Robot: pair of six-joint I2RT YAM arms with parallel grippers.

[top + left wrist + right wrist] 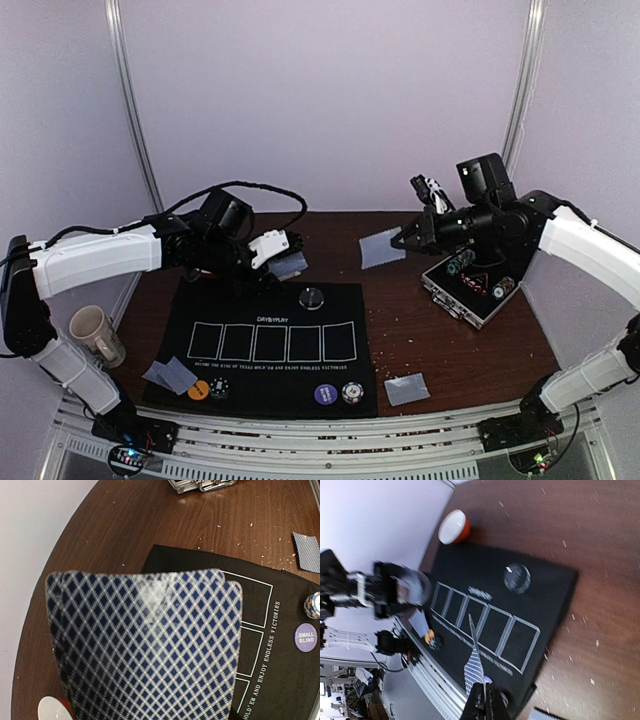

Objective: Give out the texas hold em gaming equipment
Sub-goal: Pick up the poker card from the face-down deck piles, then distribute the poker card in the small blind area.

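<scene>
My left gripper (pixel 279 257) hangs over the far edge of the black mat (pixel 230 300). Its jaws are partway closed on some blue-checked cards (pixel 145 645). Those cards fill my left wrist view, backs toward the lens, and I count at least two overlapping edges.

My right gripper (pixel 404 240) is pinched tight on a single card (pixel 380 250), held in the air above the table (pixel 440 340) between the mat and the open metal case (pixel 468 285). In my right wrist view that card stands edge-on.

On the mat:
- The clear disc (pixel 312 297) lies at the far edge.
- An orange chip (pixel 198 390) and a dark chip (pixel 219 388) sit near left.
- A purple chip (pixel 325 394) and a black-and-white chip (pixel 351 392) sit near right.

Two loose cards (pixel 170 375) lie at the mat's near left corner. Another card (pixel 407 388) lies on the wood just right of the mat's near right corner.
</scene>
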